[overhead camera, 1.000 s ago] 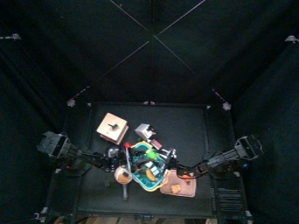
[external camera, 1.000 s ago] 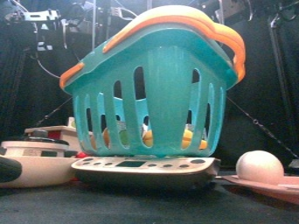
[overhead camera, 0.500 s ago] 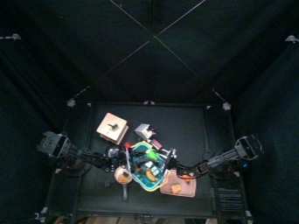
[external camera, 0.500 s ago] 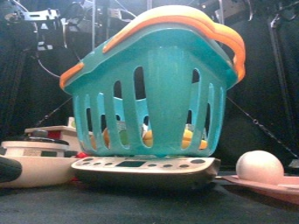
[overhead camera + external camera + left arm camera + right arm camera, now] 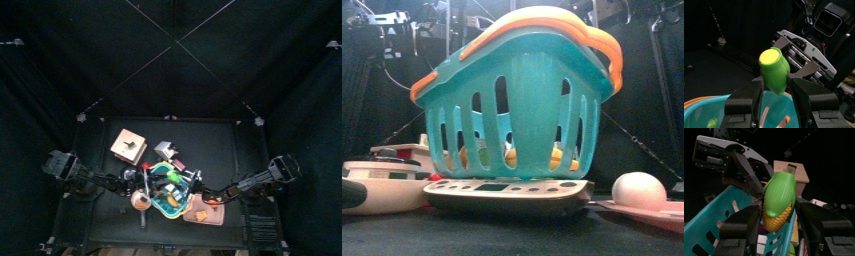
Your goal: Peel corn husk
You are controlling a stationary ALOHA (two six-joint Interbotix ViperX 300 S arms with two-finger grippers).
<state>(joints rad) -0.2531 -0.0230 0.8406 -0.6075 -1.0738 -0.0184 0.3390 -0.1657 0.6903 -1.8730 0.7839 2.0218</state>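
An ear of corn (image 5: 774, 70) in its green husk hangs in the air above a teal basket (image 5: 523, 100) with an orange rim. Both arms meet over that basket (image 5: 167, 195) in the top view. My left gripper (image 5: 776, 82) has its jaws pressed on both sides of the husked end. My right gripper (image 5: 779, 213) is shut on the corn (image 5: 779, 198) lower down, where yellow kernels show below the husk. In the right wrist view, the left gripper's fingers (image 5: 747, 173) reach in from the far end.
The basket stands on a kitchen scale (image 5: 509, 195). A white egg (image 5: 639, 188) lies on a pink tray (image 5: 203, 212) to the right. A white dish (image 5: 382, 180) is on the left. A wooden block (image 5: 128, 145) sits at the table's back left.
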